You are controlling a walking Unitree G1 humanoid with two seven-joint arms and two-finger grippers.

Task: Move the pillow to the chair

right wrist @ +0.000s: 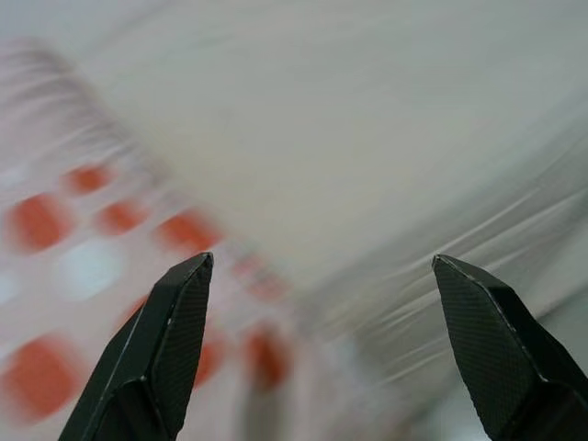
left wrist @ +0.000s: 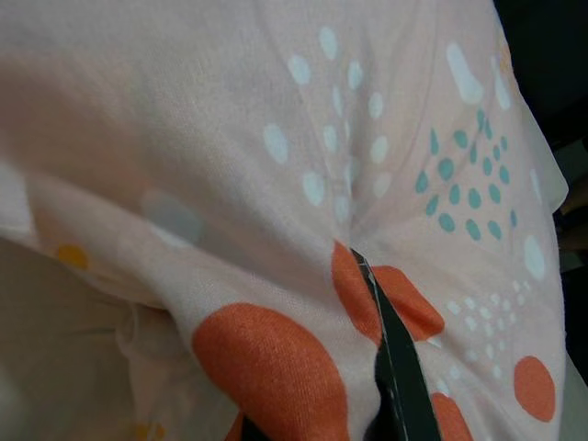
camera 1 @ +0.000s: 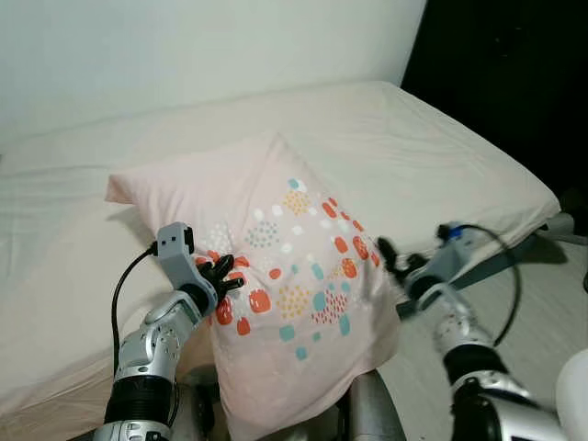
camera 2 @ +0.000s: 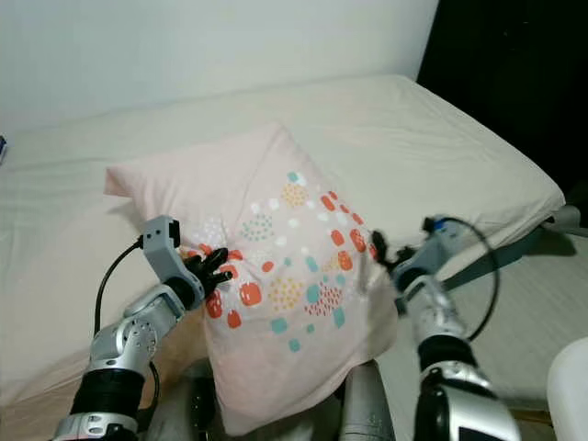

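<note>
Head stereo pair looks forward and down from above the bed (camera 1: 441, 156); both eyes share the pillow (camera 2: 294, 248) and both arms. Left wrist camera sits pressed close against pillow fabric. Right wrist camera faces pillow edge and sheet, blurred.

Left arm raised with elbow bent, its left claw (camera 1: 223, 276) clamped tight. Right arm reaches forward; the right claw (right wrist: 322, 266) has its fingers spread wide.

A cream bed (camera 1: 441, 147) stands against a pale wall (camera 1: 184, 46), with darkness at right and light floor (camera 1: 542, 303) beside it.
</note>
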